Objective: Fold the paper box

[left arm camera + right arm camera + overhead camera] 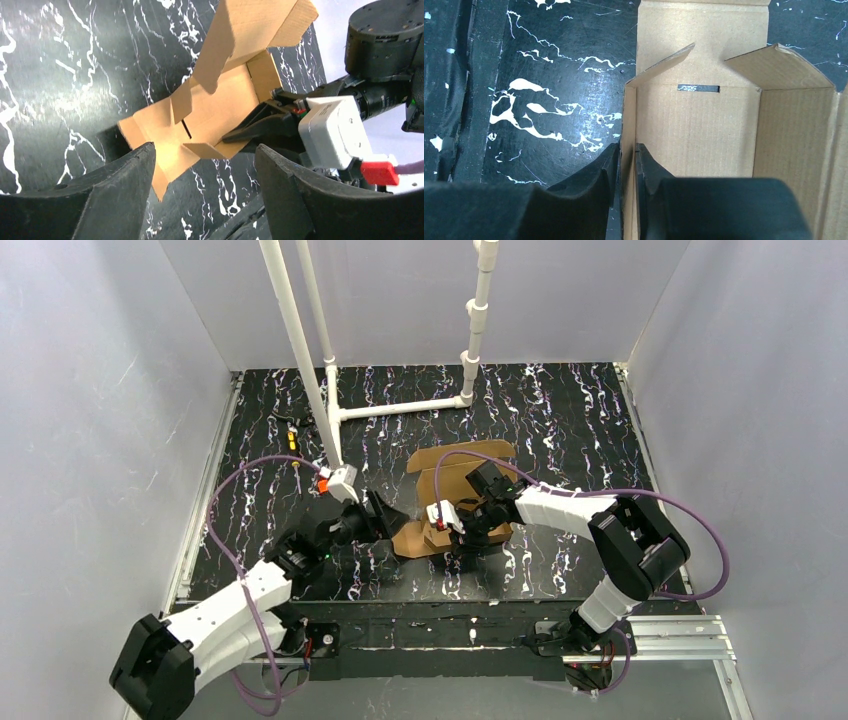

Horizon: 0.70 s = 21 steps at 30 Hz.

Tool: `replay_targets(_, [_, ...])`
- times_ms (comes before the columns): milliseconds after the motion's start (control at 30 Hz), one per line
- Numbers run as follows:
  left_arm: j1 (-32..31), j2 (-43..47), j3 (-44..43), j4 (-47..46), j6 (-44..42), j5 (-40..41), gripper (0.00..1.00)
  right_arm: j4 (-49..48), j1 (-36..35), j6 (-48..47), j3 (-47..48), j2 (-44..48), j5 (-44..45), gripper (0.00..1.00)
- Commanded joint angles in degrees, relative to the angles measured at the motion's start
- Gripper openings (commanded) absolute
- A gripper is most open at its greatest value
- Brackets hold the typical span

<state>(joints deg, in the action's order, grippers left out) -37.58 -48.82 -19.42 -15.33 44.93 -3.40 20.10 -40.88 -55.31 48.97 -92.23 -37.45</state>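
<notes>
At centre of table (570, 420), paper box (452, 490) sits part-folded, side walls raised, flaps loose. R gripper (627, 156) straddles one side wall, a finger close by each face; can't tell if pinching. L gripper (205, 150) wide open, holding nothing, just beside box's end flaps.

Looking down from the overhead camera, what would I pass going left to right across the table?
left arm → paper box → right arm
</notes>
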Motion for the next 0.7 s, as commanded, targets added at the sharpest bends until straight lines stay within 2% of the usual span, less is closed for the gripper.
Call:
replay_targets(0, [1.6,-5.6,-7.3,2.2,-8.8,-2.0,0.72,1.2,0.2,-0.2,1.0,-0.1,-0.8,0.28])
replay_targets(133, [2.9,-16.7,-13.7,-0.4,-10.4,-7.5,0.72,1.3,0.2,-0.2,1.0,0.0,-0.7,0.28])
replay_targets(300, [3.6,-24.3,-17.4,-3.8,-10.6,-9.6,0.7,1.3,0.3,-0.4,0.9,0.1,-0.8,0.28])
replay_targets(433, [5.2,-28.2,-19.0,-4.0,-9.8,-9.7,0.53,1.4,0.3,-0.4,0.9,0.0,-0.8,0.27])
replay_targets(567, [6.9,-30.6,-19.5,-4.0,-9.5,-10.3,0.28,1.4,0.3,-0.5,0.9,0.0,-0.8,0.27])
replay_targets(667, [7.8,-31.4,-19.9,-4.2,-10.0,-11.6,0.16,1.4,0.3,-0.7,0.9,-0.1,-0.8,0.27])
